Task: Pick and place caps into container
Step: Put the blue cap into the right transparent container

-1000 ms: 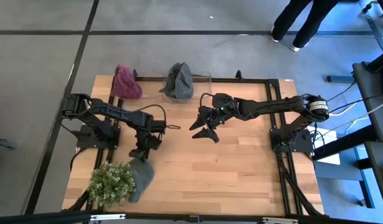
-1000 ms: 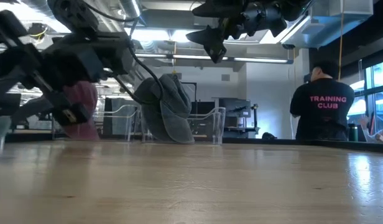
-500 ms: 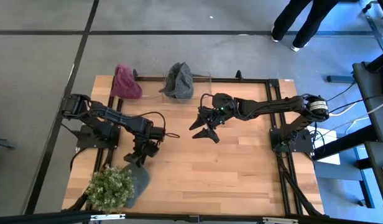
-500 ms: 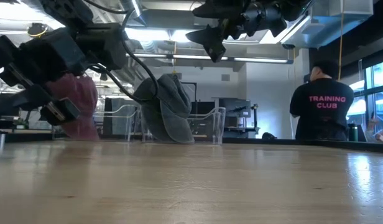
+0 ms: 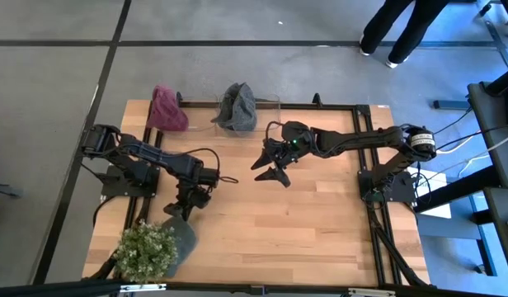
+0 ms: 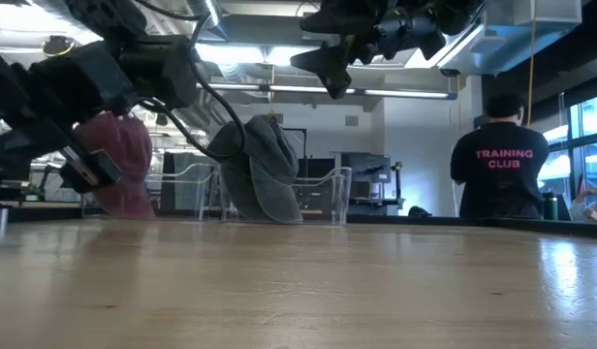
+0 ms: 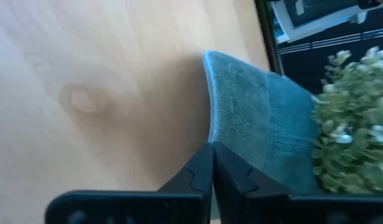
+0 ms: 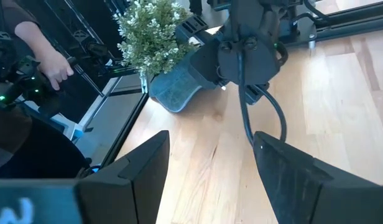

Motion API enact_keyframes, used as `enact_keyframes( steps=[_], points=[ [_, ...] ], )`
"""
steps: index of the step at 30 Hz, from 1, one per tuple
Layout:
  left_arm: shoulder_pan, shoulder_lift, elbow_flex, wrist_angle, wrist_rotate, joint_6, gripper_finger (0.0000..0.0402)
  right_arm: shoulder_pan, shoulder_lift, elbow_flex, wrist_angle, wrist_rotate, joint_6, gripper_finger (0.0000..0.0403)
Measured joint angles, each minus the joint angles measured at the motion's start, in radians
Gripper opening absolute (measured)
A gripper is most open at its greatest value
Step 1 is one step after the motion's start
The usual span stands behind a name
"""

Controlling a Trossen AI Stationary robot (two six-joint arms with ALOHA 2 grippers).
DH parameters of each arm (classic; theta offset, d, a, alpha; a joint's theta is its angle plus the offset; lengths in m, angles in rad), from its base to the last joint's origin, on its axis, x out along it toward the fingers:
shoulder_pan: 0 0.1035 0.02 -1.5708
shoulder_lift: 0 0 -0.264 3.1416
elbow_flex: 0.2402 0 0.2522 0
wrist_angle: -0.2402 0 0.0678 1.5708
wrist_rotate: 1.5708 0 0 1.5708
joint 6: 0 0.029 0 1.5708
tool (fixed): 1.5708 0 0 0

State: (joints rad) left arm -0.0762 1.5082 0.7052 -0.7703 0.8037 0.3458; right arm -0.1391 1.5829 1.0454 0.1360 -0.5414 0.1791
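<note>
Left end effector (image 7: pixel 212 163) clenched at grey cap (image 7: pixel 257 134) brim beside plant (image 7: pixel 359 118); reopen, straddle brim, pinch. Right end effector (image 5: pixel 275 172) spread wide, idle mid-table.

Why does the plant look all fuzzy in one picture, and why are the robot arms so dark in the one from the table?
In the left wrist view the plant sits too near the lens and blurs, while the grey-green cap by the left gripper shows its weave. In the low view bright ceiling lights shine from behind, so the right gripper shows as a black shape.
</note>
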Motion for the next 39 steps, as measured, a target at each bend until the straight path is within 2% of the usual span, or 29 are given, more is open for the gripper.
enact_keyframes(
  steps=[12, 17, 20, 25, 30, 33, 39],
  points=[
    [0.096, 0.000, 0.142, -0.074, 0.005, 0.014, 0.0002, -0.009, 0.000, 0.000, 0.000, -0.006, 0.029, 0.0233],
    [0.107, -0.001, 0.204, -0.282, -0.046, -0.021, 0.0002, -0.009, 0.000, 0.000, -0.002, -0.009, 0.054, 0.0233],
    [0.052, -0.002, 0.220, -0.377, -0.153, -0.020, 0.0002, -0.009, 0.000, 0.000, -0.009, -0.009, 0.051, 0.0233],
    [-0.097, -0.002, 0.218, -0.347, -0.241, -0.046, 0.0002, -0.009, 0.000, 0.000, -0.009, -0.009, 0.051, 0.0233],
    [-0.197, -0.002, 0.218, -0.266, -0.219, -0.142, 0.0002, -0.009, 0.000, 0.000, -0.009, -0.008, 0.048, 0.0233],
    [-0.247, 0.010, 0.218, -0.217, -0.259, -0.183, 0.0003, -0.009, 0.000, 0.000, -0.008, -0.008, 0.048, 0.0233],
    [-0.276, 0.074, 0.218, -0.108, -0.257, -0.248, 0.0003, -0.008, 0.000, 0.000, -0.008, -0.008, 0.094, 0.0233]
  ],
)
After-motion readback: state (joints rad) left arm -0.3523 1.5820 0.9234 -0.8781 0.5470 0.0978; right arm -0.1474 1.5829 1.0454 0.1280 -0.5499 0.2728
